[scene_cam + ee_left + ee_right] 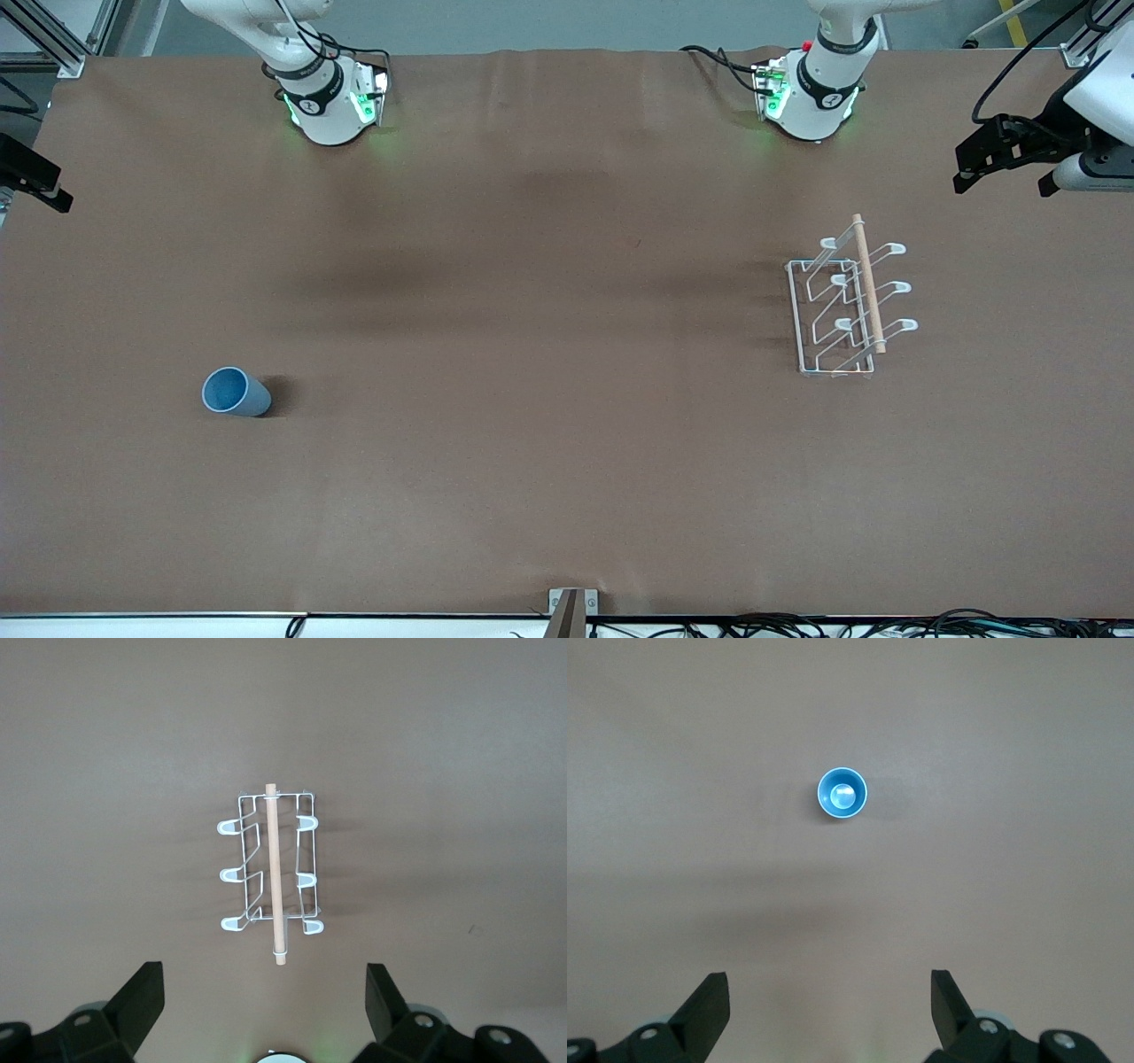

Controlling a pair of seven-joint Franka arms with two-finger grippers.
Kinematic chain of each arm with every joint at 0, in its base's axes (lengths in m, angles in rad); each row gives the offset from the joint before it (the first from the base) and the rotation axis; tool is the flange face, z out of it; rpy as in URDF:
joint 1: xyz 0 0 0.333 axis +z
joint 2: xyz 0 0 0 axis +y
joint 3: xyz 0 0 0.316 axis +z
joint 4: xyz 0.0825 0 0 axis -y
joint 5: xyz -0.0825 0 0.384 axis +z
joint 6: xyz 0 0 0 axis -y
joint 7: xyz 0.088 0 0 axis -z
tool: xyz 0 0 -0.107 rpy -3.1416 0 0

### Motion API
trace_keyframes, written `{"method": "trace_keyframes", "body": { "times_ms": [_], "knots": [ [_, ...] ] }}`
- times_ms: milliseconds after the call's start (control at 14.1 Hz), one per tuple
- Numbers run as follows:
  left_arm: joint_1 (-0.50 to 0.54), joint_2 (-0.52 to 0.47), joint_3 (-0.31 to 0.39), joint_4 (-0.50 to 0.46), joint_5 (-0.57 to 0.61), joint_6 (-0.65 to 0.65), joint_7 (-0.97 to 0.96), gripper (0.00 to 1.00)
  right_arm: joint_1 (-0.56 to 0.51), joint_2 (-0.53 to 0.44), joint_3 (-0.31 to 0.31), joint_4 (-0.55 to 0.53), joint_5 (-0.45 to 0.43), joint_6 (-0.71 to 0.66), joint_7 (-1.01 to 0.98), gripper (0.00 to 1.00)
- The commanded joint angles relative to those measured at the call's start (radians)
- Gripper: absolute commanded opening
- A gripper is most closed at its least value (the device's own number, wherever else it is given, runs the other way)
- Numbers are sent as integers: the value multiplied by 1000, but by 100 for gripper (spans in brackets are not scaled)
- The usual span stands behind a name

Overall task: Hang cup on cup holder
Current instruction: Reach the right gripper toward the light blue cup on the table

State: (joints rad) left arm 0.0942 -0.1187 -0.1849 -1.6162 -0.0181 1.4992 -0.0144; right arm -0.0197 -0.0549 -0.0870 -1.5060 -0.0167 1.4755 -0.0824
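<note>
The light blue cup (236, 392) stands upright, mouth up, on the brown table toward the right arm's end. In the right wrist view the cup (842, 794) lies straight below, well apart from my open, empty right gripper (830, 988). The white wire cup holder (846, 301) with its wooden rod (868, 283) stands toward the left arm's end. My left gripper (266, 979) is open and empty, high over the table beside the holder (270, 866). It shows at the edge of the front view (1001, 173).
The brown table cover (549, 354) stretches between cup and holder. The two arm bases (328, 97) (811, 93) stand along the table's edge farthest from the front camera. Cables hang at the edge nearest that camera.
</note>
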Motion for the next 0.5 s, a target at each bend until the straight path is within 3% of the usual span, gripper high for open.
{"method": "trace_keyframes", "body": {
  "times_ms": [0,427],
  "knots": [
    [-1,-2,-1,9,-3,0,10,100,-14,-11,9,-16,3,6,15,100],
    [6,10,-1,30,3,-2,22,100,-13,-11,9,-17,3,9,15,100]
  ]
}}
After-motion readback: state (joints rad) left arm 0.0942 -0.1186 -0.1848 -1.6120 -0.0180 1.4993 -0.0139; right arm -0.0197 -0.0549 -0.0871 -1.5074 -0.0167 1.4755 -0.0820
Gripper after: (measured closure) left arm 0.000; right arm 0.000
